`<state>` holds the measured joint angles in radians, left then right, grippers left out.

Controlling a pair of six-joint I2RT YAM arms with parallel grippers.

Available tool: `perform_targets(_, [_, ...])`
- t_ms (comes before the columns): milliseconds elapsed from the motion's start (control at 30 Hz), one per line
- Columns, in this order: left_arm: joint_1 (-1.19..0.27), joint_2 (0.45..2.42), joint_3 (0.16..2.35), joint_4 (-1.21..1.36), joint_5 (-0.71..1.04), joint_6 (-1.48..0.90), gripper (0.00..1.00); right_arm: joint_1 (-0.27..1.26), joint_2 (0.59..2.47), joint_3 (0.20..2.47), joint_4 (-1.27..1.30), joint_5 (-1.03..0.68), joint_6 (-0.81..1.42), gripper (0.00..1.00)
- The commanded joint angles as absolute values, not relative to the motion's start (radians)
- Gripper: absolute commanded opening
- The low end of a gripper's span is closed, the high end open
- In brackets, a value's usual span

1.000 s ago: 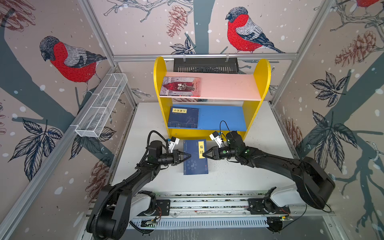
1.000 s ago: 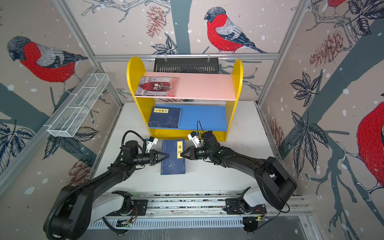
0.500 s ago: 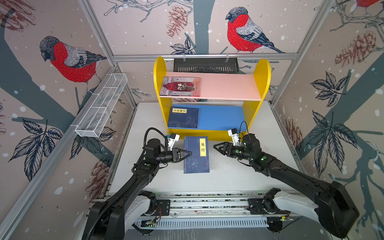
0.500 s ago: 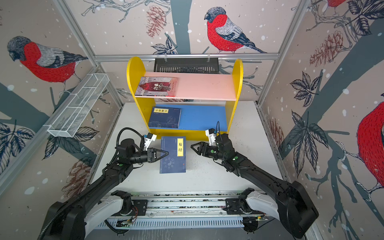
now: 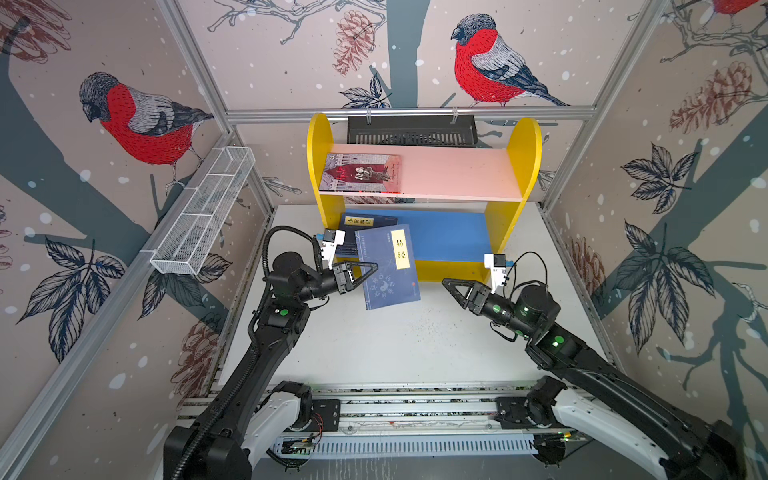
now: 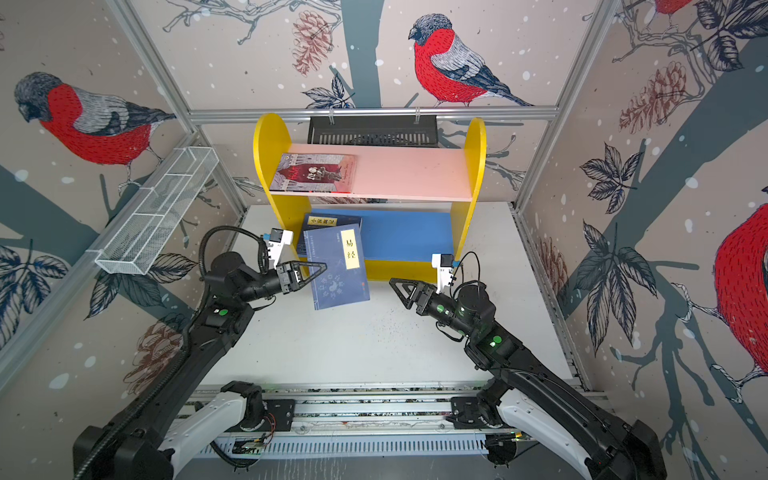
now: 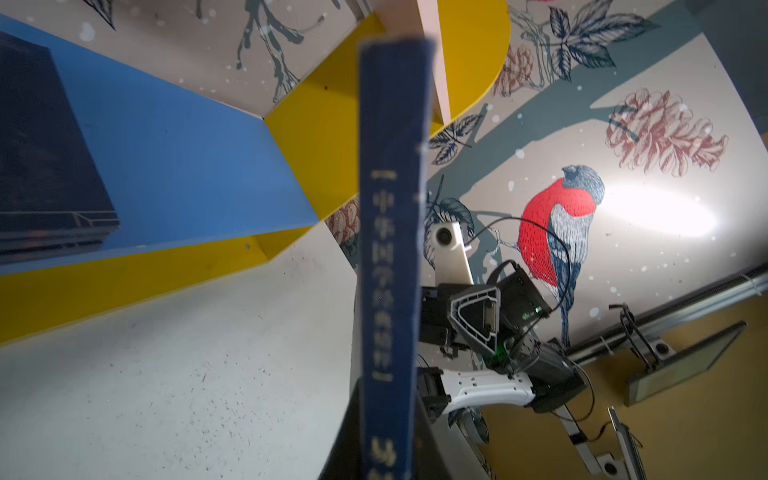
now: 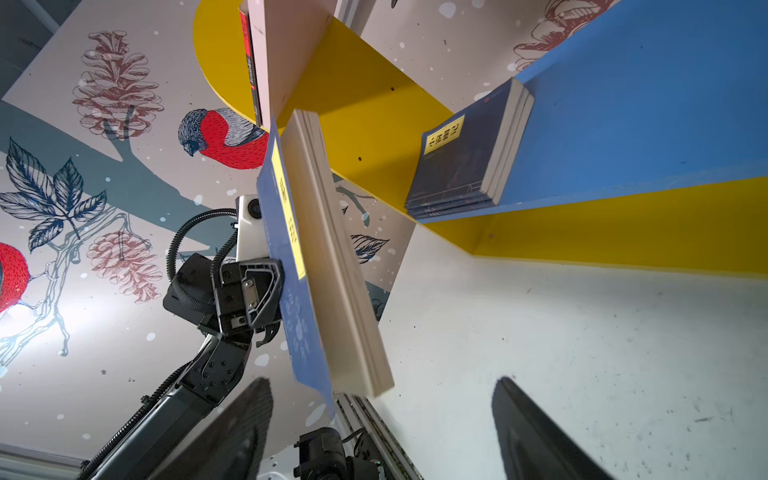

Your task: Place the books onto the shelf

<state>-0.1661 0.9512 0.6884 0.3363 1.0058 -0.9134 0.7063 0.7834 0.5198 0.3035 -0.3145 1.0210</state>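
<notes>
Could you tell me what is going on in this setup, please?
The left pincer is shut on a navy book, holding it by one edge off the table in front of the shelf. The right pincer hangs open, empty. A stack of navy books lies on the blue lower board, and an illustrated book on the pink upper board.

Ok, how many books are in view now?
5, I think: grey-and-red book on the pink board, navy book in the left gripper, seemingly three in the stack on the blue board; lower ones partly hidden.
</notes>
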Motion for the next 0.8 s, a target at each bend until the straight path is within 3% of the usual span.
perform_targets(0, [-0.133, 0.952, 0.695, 0.463, 0.904, -1.044, 0.00, 0.743, 0.832, 0.542, 0.408, -0.320, 1.044, 0.84])
perform_targets(233, [-0.111, 0.948, 0.609, 0.720, 0.878, -1.275, 0.00, 0.876, 0.960, 0.533, 0.621, -0.233, 1.098, 0.85])
perform_targets(767, [-0.100, 0.940, 0.519, 0.771, 0.825, -1.348, 0.00, 0.999, 1.284, 0.595, 0.977, -0.173, 1.168, 0.86])
